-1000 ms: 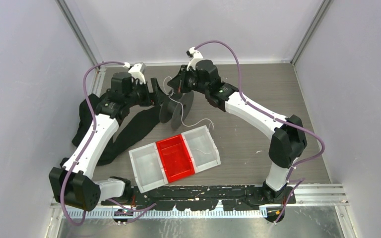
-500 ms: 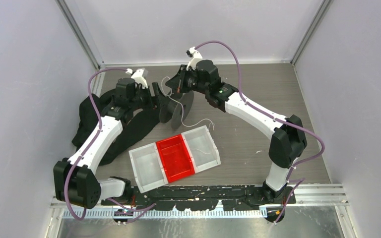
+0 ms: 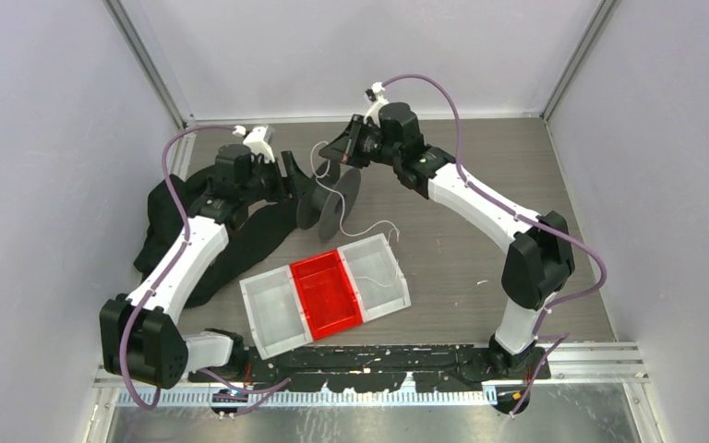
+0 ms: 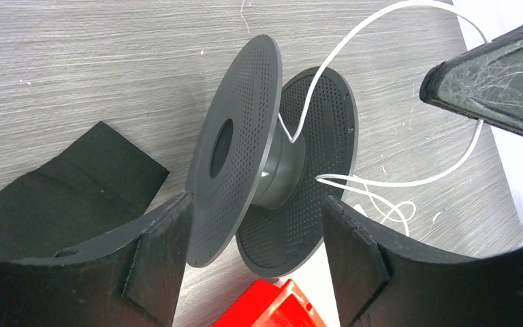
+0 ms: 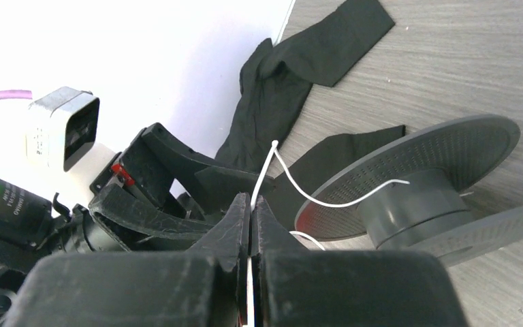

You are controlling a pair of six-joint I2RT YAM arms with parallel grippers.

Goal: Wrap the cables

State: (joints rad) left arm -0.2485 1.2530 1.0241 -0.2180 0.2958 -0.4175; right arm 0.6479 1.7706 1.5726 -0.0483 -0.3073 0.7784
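Right wrist footage shows the right end effector (image 5: 250,204) pressed together on the cable (image 5: 340,204), which is pinched at the very fingertips just above the spool (image 5: 415,204) and is led from there down onto the spool's hub, between its two perforated flanges. On the spool's other side, the left end effector (image 4: 255,204) is held with its fingers wide apart, and the upper rims of the flanges are straddled by them; whether the pads actually press on the flanges cannot be told. The spool is stood on edge on the table (image 3: 480,185), and a loose tail of cable is seen curling on the table just beside it. The cable is judged to be very light, limp and smooth, so it can be expected to slip or spring off the hub if tension is lost. A hold close to the spool, with the wire kept deep between closed pads, is judged best, while the flanges, being stiff, are suited to a steadying grip.
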